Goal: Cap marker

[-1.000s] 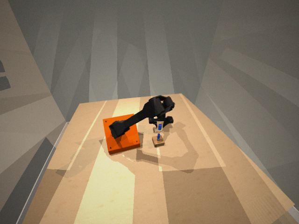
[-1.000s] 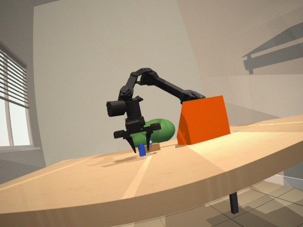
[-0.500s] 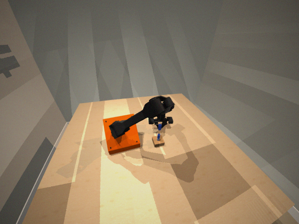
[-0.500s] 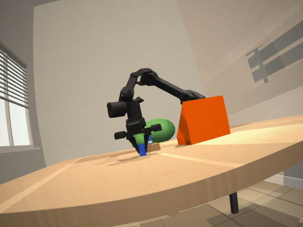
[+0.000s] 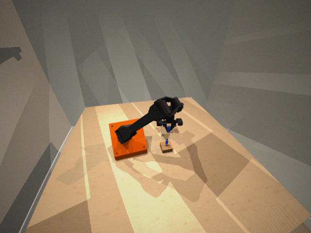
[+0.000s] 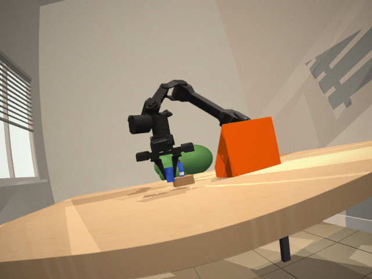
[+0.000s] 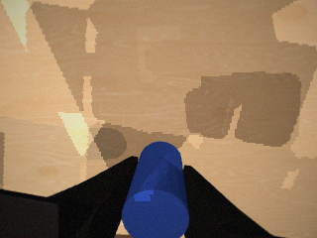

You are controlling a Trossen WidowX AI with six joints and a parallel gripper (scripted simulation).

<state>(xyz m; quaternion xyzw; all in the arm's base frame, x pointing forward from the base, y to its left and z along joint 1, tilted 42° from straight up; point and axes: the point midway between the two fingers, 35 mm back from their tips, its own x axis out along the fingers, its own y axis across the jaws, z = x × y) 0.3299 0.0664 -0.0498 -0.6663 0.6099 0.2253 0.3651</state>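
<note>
Jaws clamp the blue cylindrical cap (image 7: 156, 195) upright, lifted clear above the table (image 7: 149, 74).

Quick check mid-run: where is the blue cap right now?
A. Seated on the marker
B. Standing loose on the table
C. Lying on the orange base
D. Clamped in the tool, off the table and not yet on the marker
D. The wrist view shows the cap between the tool's dark fingers, and the top view shows it lifted, apart from the marker standing in the holder block.
</note>
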